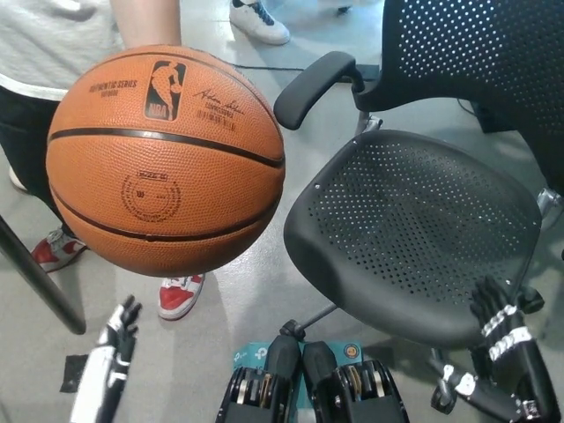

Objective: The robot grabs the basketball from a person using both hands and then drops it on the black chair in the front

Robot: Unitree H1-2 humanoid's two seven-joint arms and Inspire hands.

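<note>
The basketball (pixel 166 160) fills the upper left of the head view, big and orange, its printed league logo facing the camera near the top. A person (pixel 53 53) in a grey shirt and dark trousers stands behind it at the far left, a forearm showing just above the ball; the holding hand itself is hidden behind it. Red-and-white sneakers (pixel 180 295) peek out on the floor below the ball, and a white shoe (pixel 258 22) sits at the top edge further back.

To the right stands the black chair (pixel 414 229), its perforated seat open to the camera, the mesh backrest rising at the upper right and one curved armrest (pixel 308 88) reaching toward the ball. Ball and chair are apart, with grey floor showing between them.

Down low, the white left hand (pixel 119 330) sits at the lower left, fingers pointing up and slightly apart, holding nothing, well below the ball and not touching it. The black right hand (pixel 498 322) is at the lower right, just over the front edge of the chair seat, fingers extended upward and loosely spread, also holding nothing. A dark bar (pixel 40 278) slants across the left edge.
</note>
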